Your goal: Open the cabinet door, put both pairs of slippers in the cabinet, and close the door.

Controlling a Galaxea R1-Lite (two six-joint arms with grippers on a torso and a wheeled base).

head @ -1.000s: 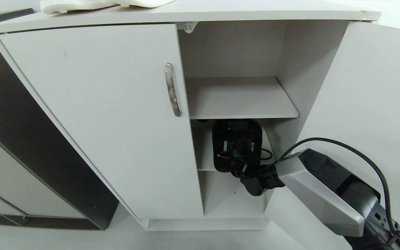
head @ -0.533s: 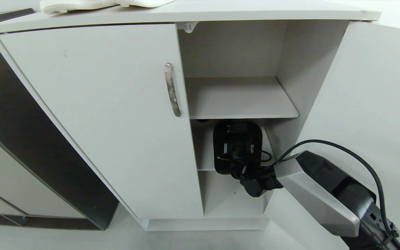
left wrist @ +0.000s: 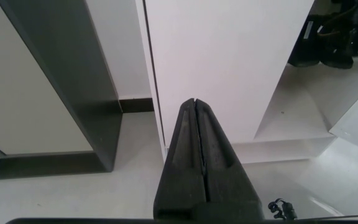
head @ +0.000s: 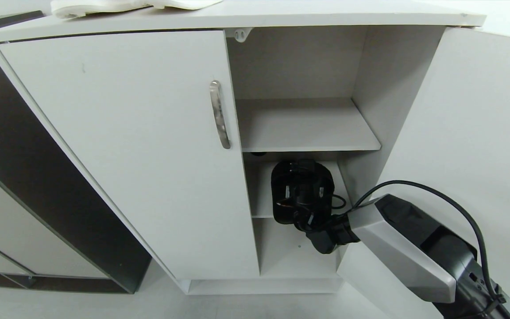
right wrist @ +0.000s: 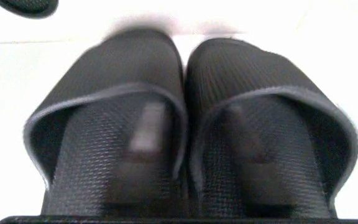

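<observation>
The white cabinet (head: 117, 146) has its left door shut and its right door (head: 472, 133) swung open. A pair of black slippers (head: 301, 188) sits low over the middle shelf (head: 259, 199), side by side with toes pointing inward. My right gripper (right wrist: 194, 146) is opening to let them go, with one finger (right wrist: 145, 140) still inside each slipper. Part of another dark slipper (right wrist: 27, 5) lies deeper on that shelf. My left gripper (left wrist: 194, 109) is shut and empty, low in front of the closed left door.
A metal handle (head: 219, 115) runs down the closed door. The upper shelf (head: 303, 126) and the bottom compartment (head: 295, 257) are bare. White cloth (head: 104, 5) lies on the cabinet top. A dark panel (head: 25, 146) stands to the left.
My right arm has lowered the black slippers a little toward the middle shelf and shifted slightly left. The left arm and the doors have not moved.
</observation>
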